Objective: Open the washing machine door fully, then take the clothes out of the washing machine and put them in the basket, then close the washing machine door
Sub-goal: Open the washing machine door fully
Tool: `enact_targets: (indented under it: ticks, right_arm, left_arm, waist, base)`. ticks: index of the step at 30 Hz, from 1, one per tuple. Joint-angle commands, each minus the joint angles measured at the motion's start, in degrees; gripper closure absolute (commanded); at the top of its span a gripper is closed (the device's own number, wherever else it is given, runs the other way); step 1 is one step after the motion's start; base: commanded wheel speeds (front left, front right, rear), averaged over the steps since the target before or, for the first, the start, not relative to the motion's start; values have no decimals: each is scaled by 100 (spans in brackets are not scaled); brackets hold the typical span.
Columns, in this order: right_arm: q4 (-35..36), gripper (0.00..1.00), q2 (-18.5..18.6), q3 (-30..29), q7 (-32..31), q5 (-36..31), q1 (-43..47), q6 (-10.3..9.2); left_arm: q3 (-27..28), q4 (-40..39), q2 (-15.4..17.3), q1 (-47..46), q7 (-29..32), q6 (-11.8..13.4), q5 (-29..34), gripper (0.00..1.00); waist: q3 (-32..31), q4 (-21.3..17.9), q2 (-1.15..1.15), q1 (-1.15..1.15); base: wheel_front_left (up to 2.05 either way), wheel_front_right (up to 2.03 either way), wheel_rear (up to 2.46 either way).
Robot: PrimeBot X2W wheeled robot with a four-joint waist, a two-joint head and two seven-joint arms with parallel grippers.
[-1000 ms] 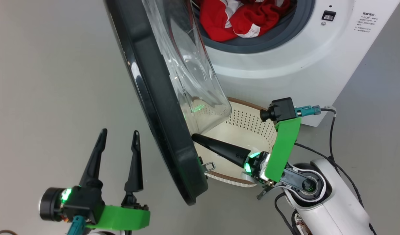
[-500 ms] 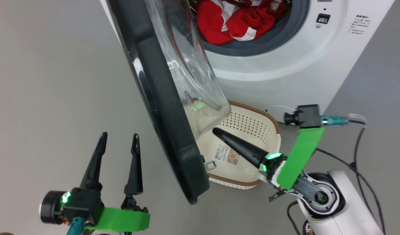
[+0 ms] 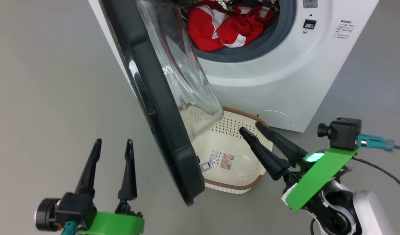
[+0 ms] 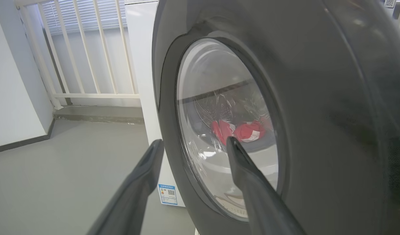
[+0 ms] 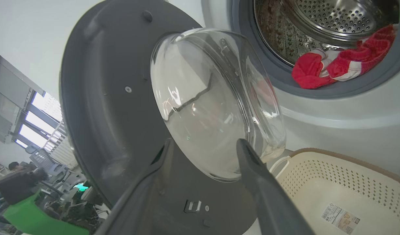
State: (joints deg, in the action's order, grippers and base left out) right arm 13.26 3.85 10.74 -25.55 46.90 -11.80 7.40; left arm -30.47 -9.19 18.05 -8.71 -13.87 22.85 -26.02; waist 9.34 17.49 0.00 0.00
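Door over left half of basket; right half free.

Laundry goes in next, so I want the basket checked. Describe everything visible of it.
The basket is small, cream-white plastic, rounded rectangular, with perforated walls and a brown woven-look rim. It stands upright on the grey floor before the washing machine. A sticker lies on its bottom; nothing else shows inside. The open door overhangs its left part. The open right gripper hangs over its right rim; whether they touch cannot be told.
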Motion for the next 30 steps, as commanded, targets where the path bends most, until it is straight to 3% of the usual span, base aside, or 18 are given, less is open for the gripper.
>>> enact_targets:
  ticks: [1, 11, 20, 30]
  right_arm:
    - [246, 0, -78, 129, 83, -185, 37, 9]
    - [565, 0, -42, 152, 1130, -1937, 674, 9]
    - [628, 0, -58, 63, 1976, -2952, 1221, 9]
    - [732, 0, -86, -44, 2576, -3595, 1836, 9]
  left_arm:
    - [240, -136, 152, -32, -60, -35, -28, 0]
    - [307, -195, 249, 201, -68, 35, -65, 0]
    - [345, -244, 277, 405, -81, 75, -80, 0]
    - [408, -317, 319, 668, -94, 113, -86, 0]
  waist:
    - [-40, -26, 0, 0]
    - [-184, -106, 0, 0]
    - [-322, -171, 0, 0]
    - [-492, -202, 0, 0]
  base:
    - [0, 0, 0]
    - [0, 0, 0]
    - [0, 0, 0]
    - [0, 0, 0]
